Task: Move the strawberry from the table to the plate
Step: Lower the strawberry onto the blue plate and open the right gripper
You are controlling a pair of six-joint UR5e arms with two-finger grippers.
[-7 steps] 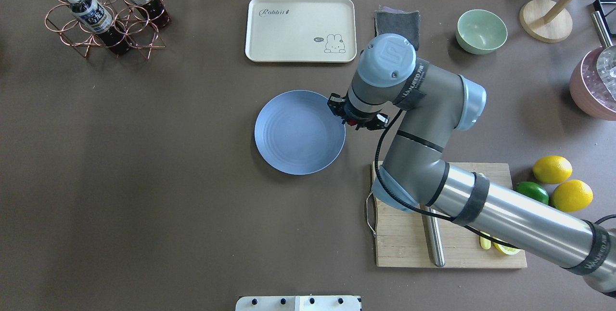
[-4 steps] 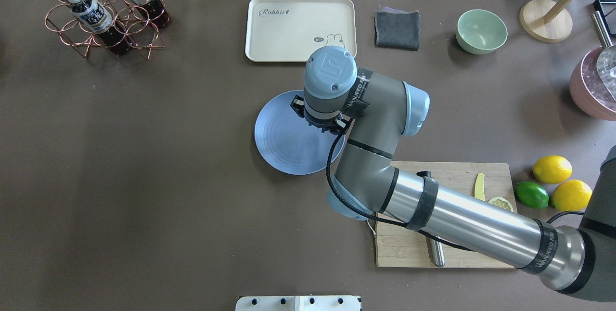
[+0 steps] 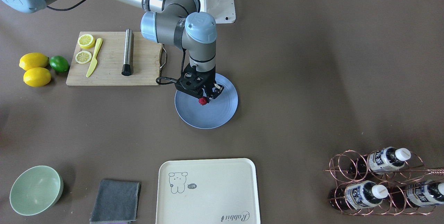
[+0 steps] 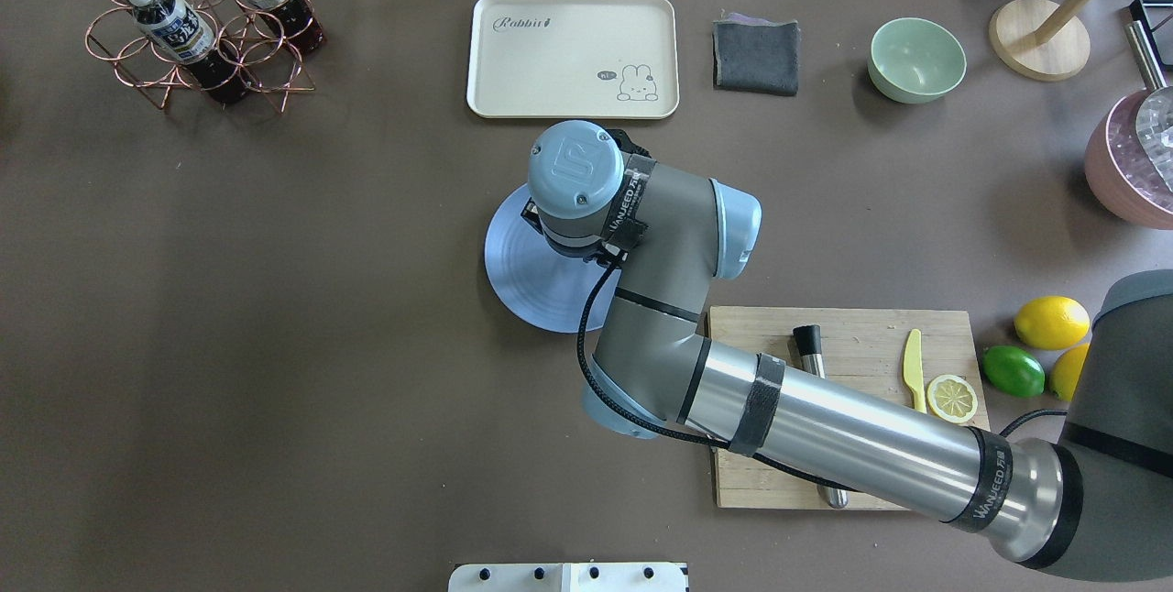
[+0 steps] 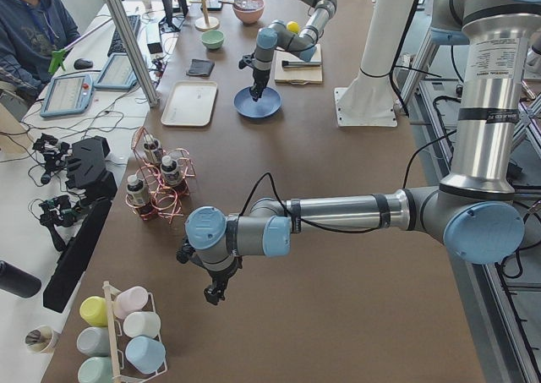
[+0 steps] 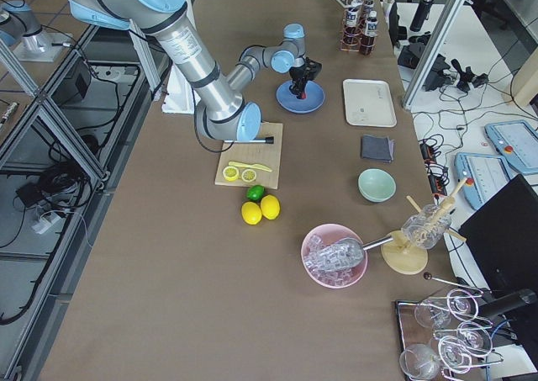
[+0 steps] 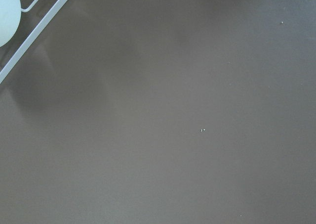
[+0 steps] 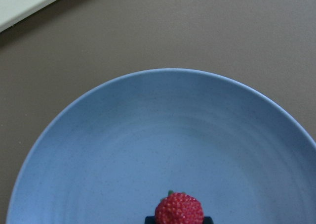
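Note:
The small red strawberry (image 3: pixel 202 101) hangs just above the round light-blue plate (image 3: pixel 222 113), held between the fingertips of my right gripper (image 3: pixel 203 98), which is shut on it. The right wrist view shows the strawberry (image 8: pixel 178 209) at the bottom edge, over the plate (image 8: pixel 148 135). From overhead the wrist hides both berry and gripper, and only part of the plate (image 4: pixel 518 280) shows. The plate lies on the grey-brown table (image 3: pixel 312 78). My left gripper (image 5: pixel 211 294) hangs over bare table far from the plate; I cannot tell whether it is open or shut.
A cream tray (image 4: pixel 573 56) lies beyond the plate. A wooden cutting board (image 3: pixel 111 61) with lemon slices, a yellow knife and a metal rod sits beside it. Lemons and a lime (image 3: pixel 34 68), a green bowl (image 3: pixel 36 189), a grey cloth (image 3: pixel 116 199) and a bottle rack (image 3: pixel 378 182) stand further off.
My right arm has swung left from beside the plate's right rim to over the plate, carrying the strawberry with it.

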